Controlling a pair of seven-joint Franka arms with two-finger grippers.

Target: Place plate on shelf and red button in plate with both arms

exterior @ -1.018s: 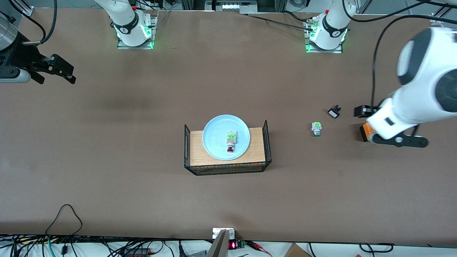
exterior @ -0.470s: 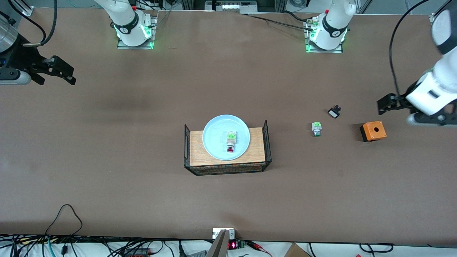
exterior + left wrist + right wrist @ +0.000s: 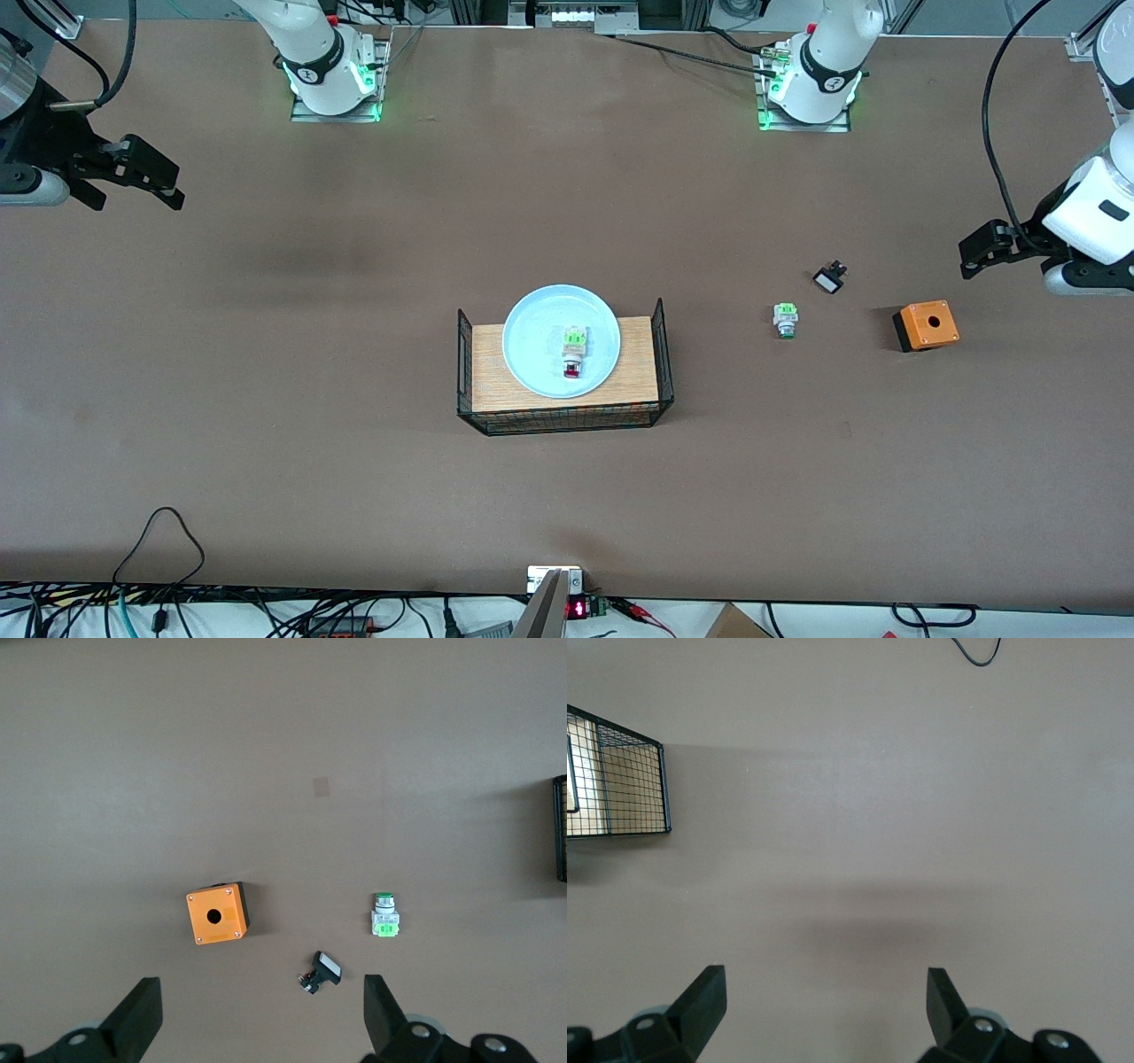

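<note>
Now, from the front: the plate (image 3: pixel 560 340) sits on the wooden board of the wire rack (image 3: pixel 564 418) at mid-table, and the red button (image 3: pixel 573 361) lies on it, red cap toward the camera, green end away. Both arms are well clear. The left gripper (image 3: pixel 973 255) hangs over the table's edge at the left arm's end, jaws wide apart and empty; a second ago that arm was high over the orange box (image 3: pixel 926 324), hiding most of it, and it has since swung up and outward, leaving the box fully in sight and unmoved. A green switch (image 3: pixel 785 319) and a small black part (image 3: pixel 829 280) lie between box and rack, neither shifted. The right gripper (image 3: pixel 146 174) hovers over the right arm's end of the table, spread open, nothing in it, barely changed over the second. Left wrist view: bare fingers (image 3: pixel 142 1017) frame the table from high up; the box (image 3: pixel 216 912), the black part (image 3: pixel 322 969) and the switch (image 3: pixel 384 912) all lie below, well apart from the fingers, with a sliver of rack (image 3: pixel 560 827) at the edge. Right wrist view: open fingers (image 3: pixel 705 994) over empty brown table, one end of the rack (image 3: pixel 622 780) in the corner. My reading: plate and button look placed, and the left arm's retreat looks like a pull-back to rest, so the job seems done or nearly so.
</note>
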